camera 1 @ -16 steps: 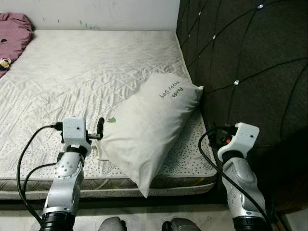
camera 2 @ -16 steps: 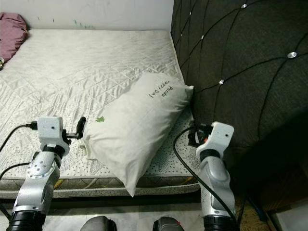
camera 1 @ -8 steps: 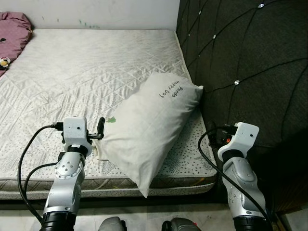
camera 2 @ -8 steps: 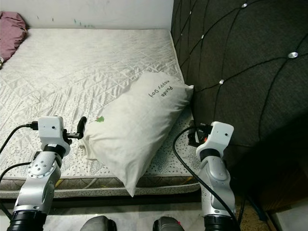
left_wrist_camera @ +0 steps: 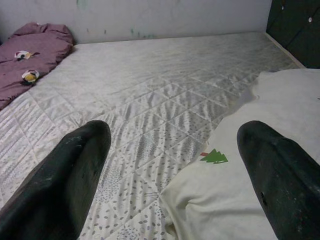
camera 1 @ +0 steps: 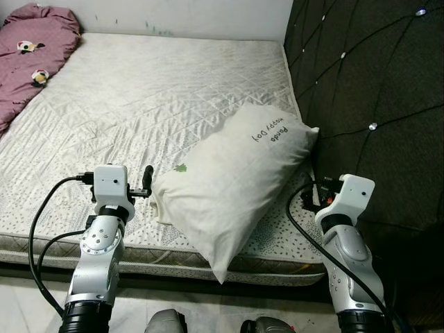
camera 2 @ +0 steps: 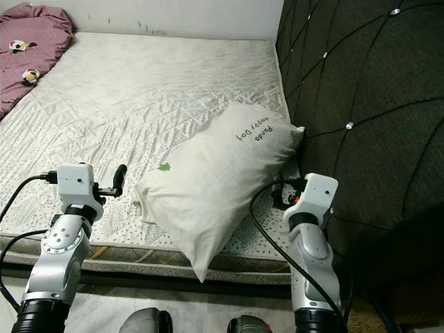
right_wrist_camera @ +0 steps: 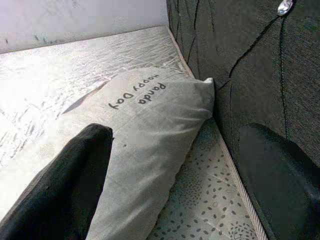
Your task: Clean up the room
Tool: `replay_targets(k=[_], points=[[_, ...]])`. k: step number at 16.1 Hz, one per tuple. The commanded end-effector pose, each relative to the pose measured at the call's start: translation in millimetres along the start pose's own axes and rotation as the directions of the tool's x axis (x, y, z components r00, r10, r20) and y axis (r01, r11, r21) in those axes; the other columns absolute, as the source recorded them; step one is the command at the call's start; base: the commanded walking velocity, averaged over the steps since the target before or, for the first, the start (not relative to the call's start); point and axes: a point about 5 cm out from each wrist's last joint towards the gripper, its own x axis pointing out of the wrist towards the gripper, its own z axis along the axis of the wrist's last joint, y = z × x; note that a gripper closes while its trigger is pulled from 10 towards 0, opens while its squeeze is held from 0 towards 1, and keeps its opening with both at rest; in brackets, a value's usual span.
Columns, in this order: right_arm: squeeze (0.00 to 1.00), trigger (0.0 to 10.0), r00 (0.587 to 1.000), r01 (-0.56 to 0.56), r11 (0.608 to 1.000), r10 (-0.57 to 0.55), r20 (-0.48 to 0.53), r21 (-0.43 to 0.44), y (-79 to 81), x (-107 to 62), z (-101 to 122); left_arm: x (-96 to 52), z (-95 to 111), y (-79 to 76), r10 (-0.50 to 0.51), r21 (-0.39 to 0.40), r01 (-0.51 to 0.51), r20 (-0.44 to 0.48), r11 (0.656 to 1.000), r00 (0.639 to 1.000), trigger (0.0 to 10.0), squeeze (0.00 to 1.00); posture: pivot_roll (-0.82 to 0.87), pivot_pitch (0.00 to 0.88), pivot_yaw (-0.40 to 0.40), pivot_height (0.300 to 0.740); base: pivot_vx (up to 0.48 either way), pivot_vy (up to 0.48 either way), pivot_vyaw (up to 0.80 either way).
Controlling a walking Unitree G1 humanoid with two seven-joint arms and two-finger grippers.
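A white pillow [camera 1: 239, 177] with black lettering and a small green tree mark lies slanted on the quilted mattress [camera 1: 139, 104]. Its far end rests against the dark headboard, and its near corner hangs over the mattress's front edge. My left gripper [camera 1: 146, 182] is open just left of the pillow's left corner, and the left wrist view shows that corner [left_wrist_camera: 240, 190] between its black fingers [left_wrist_camera: 75, 165]. My right gripper [camera 1: 312, 195] is open at the pillow's right side, in the gap by the headboard, with nothing held.
A dark tufted headboard [camera 1: 374, 83] rises along the bed's right side. A mauve blanket [camera 1: 31, 66] with cartoon prints is bunched at the far left corner. A white wall [camera 1: 180, 14] backs the bed. Pale floor [camera 1: 208, 316] lies at my feet.
The whole picture has shifted right, so the camera has turned left and more of the mauve blanket shows. Both grippers have shifted a little left relative to the pillow.
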Motion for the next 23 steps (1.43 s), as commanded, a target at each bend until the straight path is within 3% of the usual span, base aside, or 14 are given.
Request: replay_targets(k=[1, 12, 14, 18, 23], points=[[0.00, 10.0, 1.000, 0.011, 1.000, -0.011, 0.015, 0.006, -1.6, -0.7, 3.6, 0.0, -1.0, 0.1, 0.000, -0.002, 0.000, -0.007, 1.000, 1.000, 10.0, 0.00, 0.00, 0.049, 0.011, 0.740, 0.000, 0.000, 0.00], [0.00, 10.0, 1.000, 0.021, 1.000, -0.021, 0.010, 0.003, -4.6, 0.7, 3.2, 1.3, -1.0, -4.9, -0.019, -0.038, 0.019, 0.002, 0.999, 1.000, 10.0, 0.00, 0.00, 0.040, 0.004, 0.740, 0.000, 0.418, 0.00], [0.00, 10.0, 1.000, 0.021, 1.000, -0.021, 0.011, 0.005, -3.9, 2.0, 4.3, -0.2, 0.9, -5.5, -0.021, -0.010, 0.021, 0.031, 1.000, 0.999, 10.0, 0.00, 0.00, 0.039, 0.002, 0.740, 0.000, 0.000, 0.00], [0.00, 10.0, 1.000, 0.019, 1.000, -0.019, 0.014, 0.004, -2.8, 3.5, 5.3, -0.3, 3.5, -7.8, -0.052, -0.026, 0.053, 0.040, 0.998, 0.998, 10.0, 0.00, 0.00, 0.043, 0.005, 0.740, 0.000, 0.000, -0.31], [0.00, 10.0, 0.999, 0.020, 1.000, -0.020, 0.027, 0.003, -2.1, 4.1, 9.1, -3.5, 5.6, -5.1, -0.010, 0.023, 0.009, 0.028, 1.000, 1.000, 10.0, 0.00, 0.00, 0.083, 0.018, 0.740, 0.000, 0.000, 0.00]])
